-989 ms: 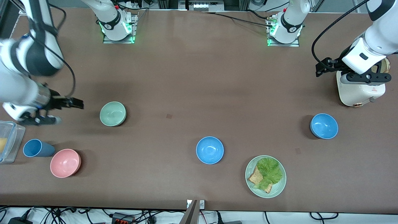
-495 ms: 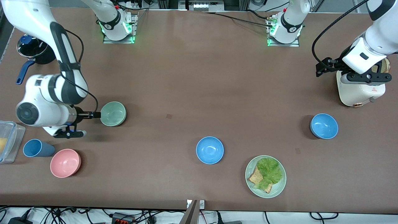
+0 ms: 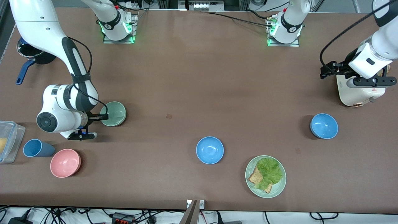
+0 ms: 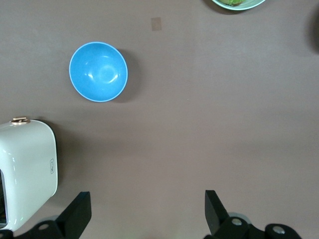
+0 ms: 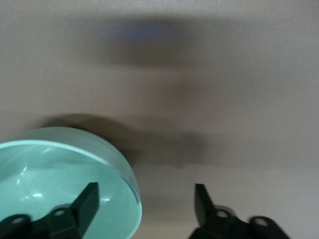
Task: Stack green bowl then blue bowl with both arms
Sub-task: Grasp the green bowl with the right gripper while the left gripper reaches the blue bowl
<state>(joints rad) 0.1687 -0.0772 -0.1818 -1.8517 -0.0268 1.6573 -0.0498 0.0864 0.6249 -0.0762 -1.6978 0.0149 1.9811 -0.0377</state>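
Note:
The pale green bowl (image 3: 114, 113) (image 5: 60, 174) stands upright on the table toward the right arm's end. My right gripper (image 3: 104, 117) (image 5: 144, 191) is low at its rim, open, one finger inside the bowl and the other outside, with the rim between them. One blue bowl (image 3: 210, 150) sits mid-table, nearer the front camera. A second blue bowl (image 3: 324, 125) (image 4: 98, 71) sits toward the left arm's end. My left gripper (image 3: 357, 81) (image 4: 148, 199) hangs open and empty over the table beside the toaster (image 3: 360, 93) (image 4: 27, 164).
A pink bowl (image 3: 65, 162), a blue cup (image 3: 37, 148) and a clear container (image 3: 7, 140) stand near the right arm's end. A green plate (image 3: 279, 186) with lettuce and toast lies near the front edge. A dark pot (image 3: 29, 53) is partly hidden by the right arm.
The right arm swung in from the table's end and brought its gripper down over the green bowl's rim. The left arm shifted slightly toward its end of the table.

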